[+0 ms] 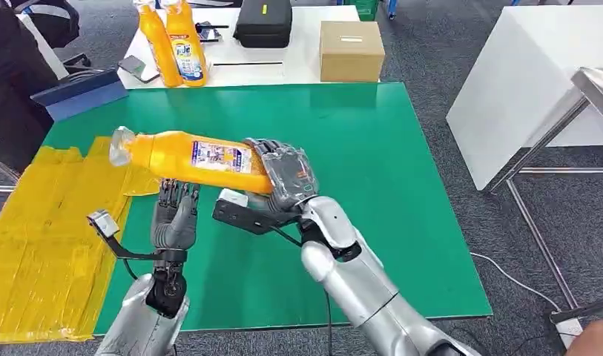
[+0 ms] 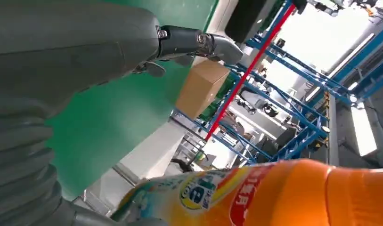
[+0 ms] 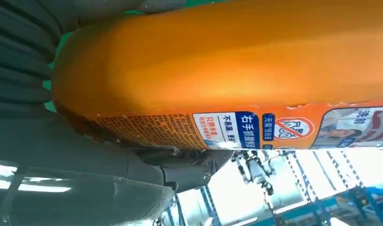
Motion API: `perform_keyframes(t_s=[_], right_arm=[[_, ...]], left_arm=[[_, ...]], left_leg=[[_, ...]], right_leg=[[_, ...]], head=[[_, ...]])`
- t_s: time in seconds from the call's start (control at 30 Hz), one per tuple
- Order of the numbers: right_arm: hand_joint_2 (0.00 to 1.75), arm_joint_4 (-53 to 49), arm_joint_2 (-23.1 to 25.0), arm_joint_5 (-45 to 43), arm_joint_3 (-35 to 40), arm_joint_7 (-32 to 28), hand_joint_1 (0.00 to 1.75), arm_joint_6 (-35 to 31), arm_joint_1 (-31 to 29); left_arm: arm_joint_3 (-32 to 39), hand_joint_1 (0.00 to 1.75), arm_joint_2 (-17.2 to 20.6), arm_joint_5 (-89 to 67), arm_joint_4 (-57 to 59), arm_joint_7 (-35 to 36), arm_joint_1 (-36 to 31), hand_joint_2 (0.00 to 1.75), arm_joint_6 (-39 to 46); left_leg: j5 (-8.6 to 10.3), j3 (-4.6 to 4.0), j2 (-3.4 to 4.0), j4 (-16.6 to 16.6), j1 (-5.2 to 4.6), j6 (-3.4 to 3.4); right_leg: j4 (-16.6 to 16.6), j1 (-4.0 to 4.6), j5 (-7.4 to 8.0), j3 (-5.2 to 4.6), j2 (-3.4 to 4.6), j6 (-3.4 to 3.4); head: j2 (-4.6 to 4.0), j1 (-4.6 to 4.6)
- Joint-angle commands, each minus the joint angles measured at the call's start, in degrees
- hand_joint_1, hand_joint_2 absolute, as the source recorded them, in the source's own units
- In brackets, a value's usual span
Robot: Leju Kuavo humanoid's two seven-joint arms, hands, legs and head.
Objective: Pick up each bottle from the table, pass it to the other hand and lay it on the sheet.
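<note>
even, bright overhead light; soft shadows on the green table (image 1: pixel 402 185). wrist views blown out at the windows; orange bottle (image 3: pixel 227 61) soft and glossy, too close for focus.

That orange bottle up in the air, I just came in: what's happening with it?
The right hand grips the orange bottle by its base, holding it sideways above the green table. The left hand waits open just under it, not gripping. The yellow sheet lies off to the left.

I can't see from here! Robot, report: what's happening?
Right hand holds bottle sideways over the table. Left hand open beneath. Nothing blocking yellow sheet.
</note>
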Motion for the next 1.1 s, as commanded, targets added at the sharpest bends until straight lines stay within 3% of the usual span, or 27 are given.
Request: perform_keyframes(t_s=[0.03,0.23,0.6,1.1], right_arm=[[1.75,16.26,2.16,-3.73,1.67,-1.46,1.75,-1.55,-7.45],[1.75,24.46,3.25,-5.86,-0.66,-2.98,1.75,-2.65,-9.47],[1.75,29.62,5.4,-7.61,-1.41,-3.46,1.75,-2.09,-10.66],[1.75,30.53,5.4,-21.08,22.64,4.35,1.75,-3.76,-12.66]], left_arm=[[-0.16,0.0,2.49,-0.92,6.2,-1.64,-3.87,1.75,0.39],[0.7,0.0,2.03,-1.35,7.98,-2.15,-5.36,1.75,0.9],[0.55,0.0,0.04,-0.81,8.41,-1.7,-6.98,1.75,1.04],[2.28,0.0,-1.69,-1.47,10.03,-0.43,-8.93,1.75,1.39]], left_leg=[[-0.02,0.13,0.15,-0.01,-0.04,-0.06],[-0.01,0.13,0.04,-0.01,-0.06,-0.06],[-0.02,0.1,-0.04,0.03,-0.06,-0.07],[-0.03,0.1,-0.01,0.02,-0.02,-0.07]], right_leg=[[0.02,-0.03,0.0,0.08,0.09,-0.04],[0.02,-0.03,-0.01,0.1,0.02,-0.05],[0.05,-0.05,-0.05,0.08,-0.07,-0.05],[0.02,-0.03,-0.04,0.09,-0.04,-0.05]], head=[[0.0,0.0],[0.0,0.0],[0.0,0.0],[0.0,0.0]])
